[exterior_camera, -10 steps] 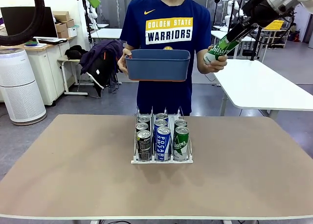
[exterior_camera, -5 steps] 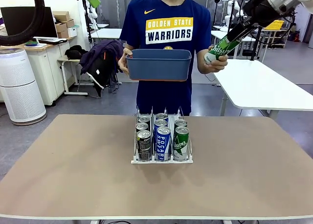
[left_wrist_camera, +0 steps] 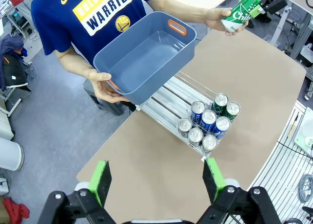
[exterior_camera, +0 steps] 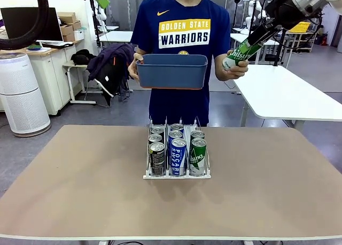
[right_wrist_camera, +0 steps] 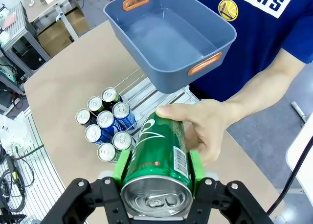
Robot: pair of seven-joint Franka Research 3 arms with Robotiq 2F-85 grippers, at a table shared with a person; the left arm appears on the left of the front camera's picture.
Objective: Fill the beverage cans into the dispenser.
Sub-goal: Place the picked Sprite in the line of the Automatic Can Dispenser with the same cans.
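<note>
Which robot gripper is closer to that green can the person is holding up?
The right. The right gripper is shut on the green can, which the person's hand also holds. The left gripper hangs open high above the table, well apart.

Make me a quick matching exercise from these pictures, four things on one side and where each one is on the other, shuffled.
Things:
1. green can
2. blue bin
3. dispenser
4. left gripper

Places or states:
A. standing on the table
B. open, high above the table
C. clamped in the right gripper, person's hand on it
D. held by the person, empty

Pairs: 1-C, 2-D, 3-A, 4-B
</note>
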